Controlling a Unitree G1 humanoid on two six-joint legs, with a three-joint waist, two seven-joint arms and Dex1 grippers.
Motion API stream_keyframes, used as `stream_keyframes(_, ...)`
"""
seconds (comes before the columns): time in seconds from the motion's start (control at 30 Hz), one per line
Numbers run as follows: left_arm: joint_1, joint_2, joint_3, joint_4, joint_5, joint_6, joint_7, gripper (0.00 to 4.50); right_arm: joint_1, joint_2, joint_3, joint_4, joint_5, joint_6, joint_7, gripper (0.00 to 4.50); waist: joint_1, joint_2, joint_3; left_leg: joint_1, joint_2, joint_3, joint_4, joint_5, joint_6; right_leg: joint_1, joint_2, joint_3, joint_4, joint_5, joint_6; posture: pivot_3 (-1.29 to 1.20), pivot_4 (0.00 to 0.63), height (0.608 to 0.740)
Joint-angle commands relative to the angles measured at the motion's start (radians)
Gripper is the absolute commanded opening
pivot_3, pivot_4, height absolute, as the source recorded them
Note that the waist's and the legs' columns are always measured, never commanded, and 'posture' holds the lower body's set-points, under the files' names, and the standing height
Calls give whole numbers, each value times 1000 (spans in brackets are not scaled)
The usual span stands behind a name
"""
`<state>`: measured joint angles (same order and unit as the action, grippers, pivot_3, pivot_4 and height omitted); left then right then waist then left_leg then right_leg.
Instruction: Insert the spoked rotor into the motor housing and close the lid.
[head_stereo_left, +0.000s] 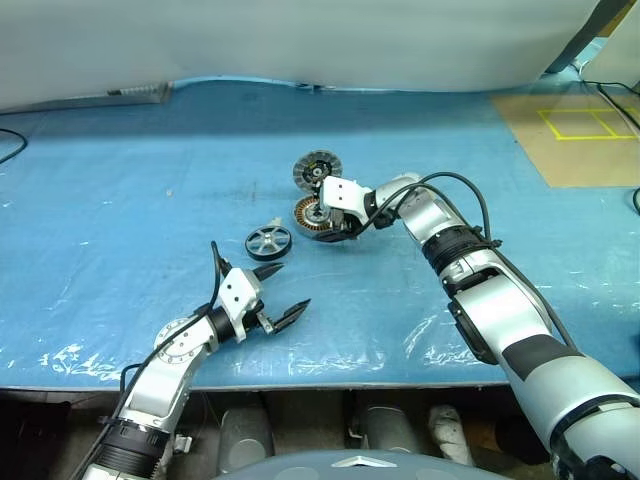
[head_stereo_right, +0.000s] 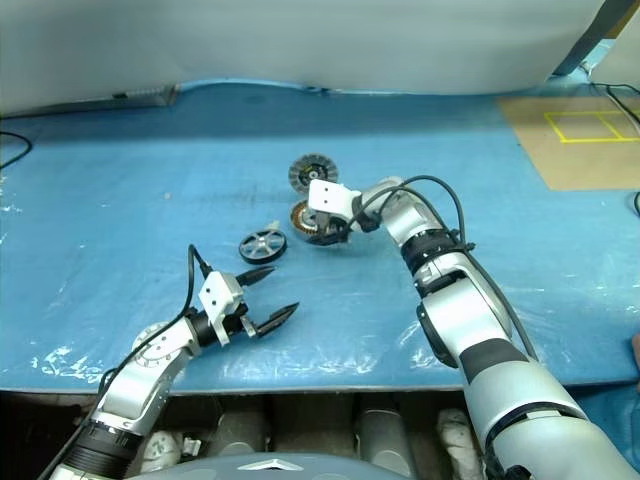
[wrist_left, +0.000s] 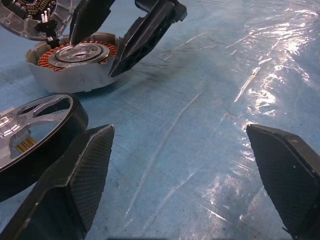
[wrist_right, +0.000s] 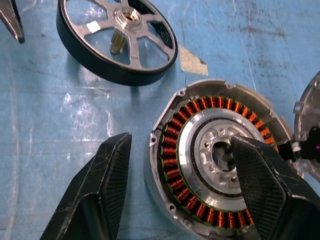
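Right wrist view | right gripper (wrist_right: 177, 185) spread over motor housing (wrist_right: 200, 120) rim | spoked rotor (head_stereo_left: 268, 242) just beside, untouched | left gripper (head_stereo_left: 285, 292) spread, idle | lid (head_stereo_left: 317, 168) behind | step: steadying housing; next: grasp rotor

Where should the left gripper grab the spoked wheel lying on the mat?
Probably across the rim, coming straight down from above. The spoked wheel lies flat on the blue mat, so its thin edge is hard to pinch sideways; one finger could drop between spokes.
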<state>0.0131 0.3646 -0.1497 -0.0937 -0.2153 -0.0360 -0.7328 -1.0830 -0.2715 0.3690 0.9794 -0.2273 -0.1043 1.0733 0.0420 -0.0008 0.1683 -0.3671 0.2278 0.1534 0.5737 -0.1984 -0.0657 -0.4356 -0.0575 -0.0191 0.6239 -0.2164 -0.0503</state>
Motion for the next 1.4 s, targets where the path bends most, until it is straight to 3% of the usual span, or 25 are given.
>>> stream_keyframes(0.03, -1, -3, 6, -33, -2, -15, 6, 4500, -25, 3, 4, 27, -22, -25, -24, 3323, 0, 0, 0, 0, 0, 0, 0, 0, 0, 0, 0, 0, 0, 0, 0, 0, 150, 740)
stream_keyframes(0.3, 5, 0, 8, -38, -2, -12, 11, 4500, -5, 21, 45, 37, -71, -47, -20, 3323, 0, 0, 0, 0, 1, 0, 2, 0, 0, 0, 0, 0, 1, 0, -1, 0, 150, 740)
stream_keyframes(0.5, 6, 0, 9, -41, -4, -11, 14, 4500, 41, 15, 67, -25, -76, -32, 32, 1916, -2, 0, 0, 1, 2, 0, 2, 0, 0, 1, 1, 0, 1, 1, -1, 0, 150, 740)
stream_keyframes(0.77, 10, 0, 7, -46, -7, -9, 18, 4500, 173, -52, 63, -291, -55, 101, 89, 1851, 2, -1, -1, 1, 3, 0, 2, 0, 0, 2, 2, 0, 0, 1, -2, 0, 150, 740)
stream_keyframes(0.97, 16, -2, 6, -53, -9, -8, 19, 4500, 365, -138, 67, -650, -75, 311, 77, 1850, 12, -1, -1, 3, 2, 0, 2, 0, 0, 5, 2, -1, -1, 1, -1, 0, 150, 740)
stream_keyframes(1.13, 13, 0, 5, -50, -12, -5, 13, 4500, 505, -181, 76, -928, -70, 516, 70, 1850, 17, -1, -1, 14, 2, 0, -1, 0, 0, 14, 2, 0, -3, 0, 0, 0, 150, 740)
stream_keyframes(1.4, 0, 3, 5, -40, -15, -2, 1, 4500, 566, -183, 72, -1115, -48, 743, 17, 1850, 18, -1, -1, 18, 0, 0, -5, 0, -1, 17, 2, 2, -6, 0, 1, 0, 150, 740)
